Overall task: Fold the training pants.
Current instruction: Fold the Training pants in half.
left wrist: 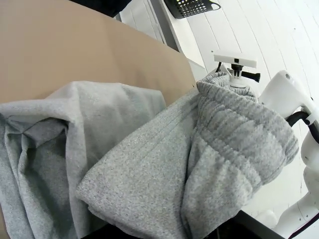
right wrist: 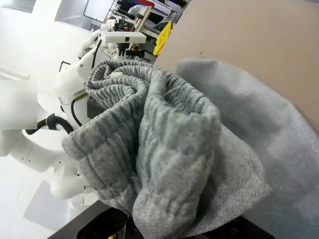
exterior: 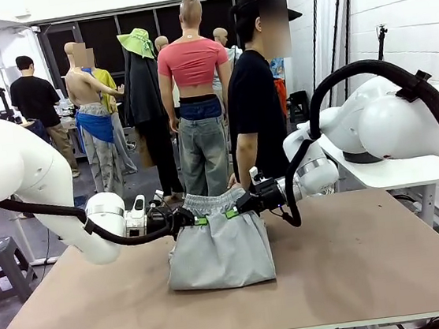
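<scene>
Both grippers grasp the waistband of the training pants.

The left gripper [exterior: 196, 221] pinches one end of the gathered band and the right gripper [exterior: 233, 211] pinches the other end. Between them the training pants [exterior: 220, 252] are lifted at the top, while the lower grey part lies bunched on the table [exterior: 358, 268], in front of a standing person [exterior: 256, 105].

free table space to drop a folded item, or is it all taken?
Bare table between the training pants and the right edge, likewise left of them, plus a front strip. Crowded at the far middle: left gripper and right gripper both pinch the waistband there.
</scene>
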Motion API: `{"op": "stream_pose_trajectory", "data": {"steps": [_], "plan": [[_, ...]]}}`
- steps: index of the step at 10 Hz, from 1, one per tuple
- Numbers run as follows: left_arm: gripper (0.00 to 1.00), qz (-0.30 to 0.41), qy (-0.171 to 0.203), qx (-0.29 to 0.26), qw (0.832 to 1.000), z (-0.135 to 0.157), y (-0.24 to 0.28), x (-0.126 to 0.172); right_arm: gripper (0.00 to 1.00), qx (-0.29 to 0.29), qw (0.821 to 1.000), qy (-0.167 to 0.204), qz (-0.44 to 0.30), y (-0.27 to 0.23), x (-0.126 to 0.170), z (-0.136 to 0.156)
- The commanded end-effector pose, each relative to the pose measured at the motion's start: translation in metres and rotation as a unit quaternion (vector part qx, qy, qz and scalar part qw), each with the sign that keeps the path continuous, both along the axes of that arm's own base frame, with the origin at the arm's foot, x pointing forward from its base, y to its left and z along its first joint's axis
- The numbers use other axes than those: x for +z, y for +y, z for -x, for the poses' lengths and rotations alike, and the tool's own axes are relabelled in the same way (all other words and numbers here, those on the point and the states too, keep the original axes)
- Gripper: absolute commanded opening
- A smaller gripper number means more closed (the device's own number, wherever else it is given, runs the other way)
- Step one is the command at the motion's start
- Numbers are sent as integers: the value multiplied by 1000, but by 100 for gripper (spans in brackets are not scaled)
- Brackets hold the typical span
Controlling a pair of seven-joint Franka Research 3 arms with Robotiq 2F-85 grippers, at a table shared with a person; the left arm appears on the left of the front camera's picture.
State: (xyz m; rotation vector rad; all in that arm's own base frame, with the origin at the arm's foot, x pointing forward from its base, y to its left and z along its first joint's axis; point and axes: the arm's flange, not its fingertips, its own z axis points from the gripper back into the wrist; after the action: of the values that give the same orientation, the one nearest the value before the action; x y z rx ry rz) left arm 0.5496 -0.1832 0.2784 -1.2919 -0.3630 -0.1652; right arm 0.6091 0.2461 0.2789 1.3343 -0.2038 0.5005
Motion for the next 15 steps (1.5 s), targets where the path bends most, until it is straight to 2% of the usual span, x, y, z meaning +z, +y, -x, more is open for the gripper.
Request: {"op": "stream_pose_trajectory", "data": {"steps": [1, 4, 11, 15], "plan": [[0, -12, 23, 24, 999, -12, 16, -11, 0, -29, 999, 13, 4, -24, -5, -22], [0, -15, 36, 27, 999, -20, 16, -24, 0, -41, 999, 20, 3, -29, -12, -27], [0, -28, 55, 58, 996, -27, 23, -31, 0, -51, 998, 40, 15, -33, -25, -35], [0, -36, 71, 61, 995, -41, 20, -40, 0, -62, 996, 63, 29, -32, -35, -39]]}}
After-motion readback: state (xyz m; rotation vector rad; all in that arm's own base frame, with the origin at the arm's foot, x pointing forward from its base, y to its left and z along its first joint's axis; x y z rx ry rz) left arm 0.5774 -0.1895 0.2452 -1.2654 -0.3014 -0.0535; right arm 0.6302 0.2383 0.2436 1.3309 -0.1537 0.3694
